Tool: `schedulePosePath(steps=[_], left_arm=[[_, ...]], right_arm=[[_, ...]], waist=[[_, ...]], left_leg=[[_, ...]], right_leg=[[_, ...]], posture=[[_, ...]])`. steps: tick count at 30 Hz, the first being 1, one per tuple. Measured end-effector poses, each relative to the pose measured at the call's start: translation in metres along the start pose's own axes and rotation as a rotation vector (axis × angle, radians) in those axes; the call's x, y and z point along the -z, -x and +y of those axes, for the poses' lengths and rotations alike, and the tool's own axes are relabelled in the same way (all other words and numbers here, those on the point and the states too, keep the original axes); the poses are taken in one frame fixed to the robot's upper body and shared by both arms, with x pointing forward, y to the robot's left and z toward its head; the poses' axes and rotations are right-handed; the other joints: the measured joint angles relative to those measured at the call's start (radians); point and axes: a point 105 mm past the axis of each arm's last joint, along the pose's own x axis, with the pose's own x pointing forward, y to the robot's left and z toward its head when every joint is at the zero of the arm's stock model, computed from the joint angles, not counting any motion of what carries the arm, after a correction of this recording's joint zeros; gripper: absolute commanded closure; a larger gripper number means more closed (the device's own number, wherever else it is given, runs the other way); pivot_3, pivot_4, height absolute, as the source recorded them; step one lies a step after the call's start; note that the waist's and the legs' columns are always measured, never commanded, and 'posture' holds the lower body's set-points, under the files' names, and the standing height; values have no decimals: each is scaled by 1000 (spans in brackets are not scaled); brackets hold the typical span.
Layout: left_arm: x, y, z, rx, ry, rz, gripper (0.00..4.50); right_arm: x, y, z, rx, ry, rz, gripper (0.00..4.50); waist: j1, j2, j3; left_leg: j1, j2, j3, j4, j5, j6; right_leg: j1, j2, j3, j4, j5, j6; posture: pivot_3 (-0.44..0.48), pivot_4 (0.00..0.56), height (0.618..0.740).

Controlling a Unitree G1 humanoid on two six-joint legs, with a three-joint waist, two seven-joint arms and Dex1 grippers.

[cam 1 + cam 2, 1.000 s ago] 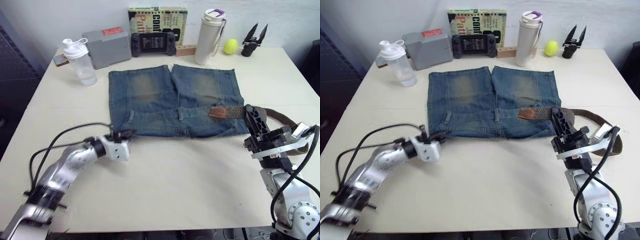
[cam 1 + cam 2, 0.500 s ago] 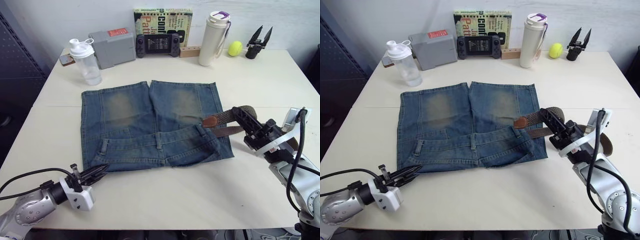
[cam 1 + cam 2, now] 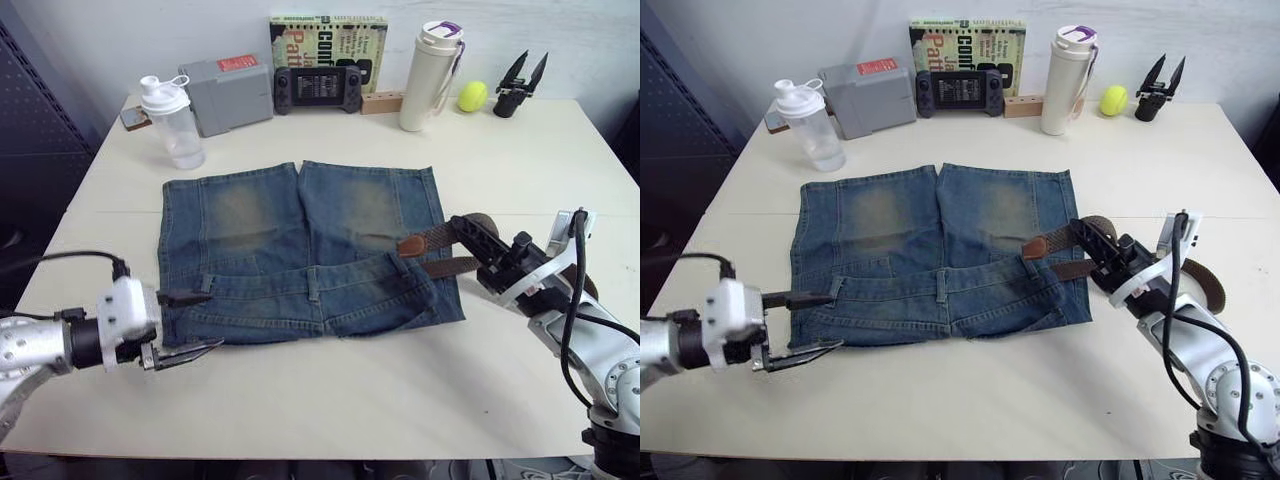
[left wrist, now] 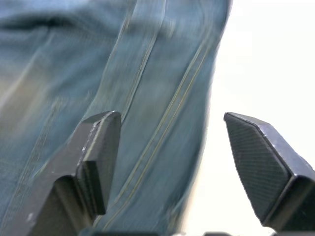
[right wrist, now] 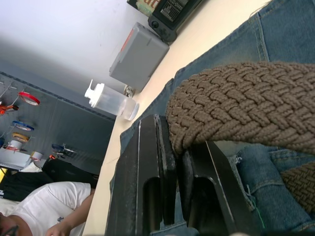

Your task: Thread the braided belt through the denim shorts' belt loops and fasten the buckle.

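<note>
Faded denim shorts (image 3: 300, 250) lie mid-frame; right claw (image 3: 468, 228) is clamped on the braided belt (image 3: 440, 240); left claw (image 3: 190, 325) is apart.

The shorts (image 3: 935, 245) lie flat on the desk (image 3: 970, 400), waistband toward the robot. The left hand (image 3: 810, 322) sits at their near left corner, fingers (image 3: 800, 298) spread, one over the denim edge and one over the desk. The right hand (image 3: 1095, 250) is clamped on the belt (image 3: 1055, 240) at the shorts' right side; the strap loops back past the arm. A bottle (image 3: 1063, 80), shaker (image 3: 810, 125) and ball (image 3: 1113, 99) stand along the far edge.
</note>
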Motion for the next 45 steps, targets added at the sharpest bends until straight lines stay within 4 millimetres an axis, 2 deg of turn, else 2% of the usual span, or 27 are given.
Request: schedulePosePath(steps=[1,4,5,9,15,26,35,39,45], left_arm=[[-16,3,5,22,61,-56,765],[-45,-7,24,-12,16,-175,765],[-47,-11,26,-10,12,-188,765],[-41,-48,24,14,68,-247,765],[-39,-66,20,24,113,-275,765],[-41,-74,9,56,128,-282,765],[-38,-73,9,49,144,-277,765],[-39,-71,10,42,143,-279,765],[-40,-71,11,37,147,-285,765]], right_arm=[[-2,-2,0,5,13,6,4500],[-1,-9,-9,53,60,36,4500],[0,-10,-11,62,67,41,4500],[7,-14,-27,134,151,92,4500],[4,-16,-42,172,232,119,4500],[-8,-23,-47,163,316,115,4500],[-6,-21,-54,171,390,149,4500],[2,-18,-60,184,395,176,4500],[21,-25,-51,128,388,220,4500]], waist=[[0,0,0],[5,2,0],[5,2,0],[4,1,1],[3,1,1],[4,1,1],[5,1,1],[5,1,1],[3,1,1]], left_leg=[[0,0,0,1,0,0],[0,-2,0,1,0,0],[0,-2,0,1,0,0],[-1,-4,1,1,0,0],[-1,-2,1,2,0,0],[-2,-2,0,3,0,0],[-2,-2,0,3,0,0],[-2,-2,0,3,0,0],[-2,-2,-1,3,0,0]], right_leg=[[0,1,0,1,0,0],[1,2,1,0,0,0],[0,2,1,-1,0,1],[0,2,0,0,1,1],[0,3,1,0,1,1],[0,3,1,0,1,1],[0,3,1,0,1,1],[0,3,1,0,1,1],[0,3,1,0,1,1]], posture=[[0,150,731],[0,150,731],[0,150,731],[0,150,731],[0,150,731],[0,150,731],[0,150,731],[0,150,731],[0,150,731]])
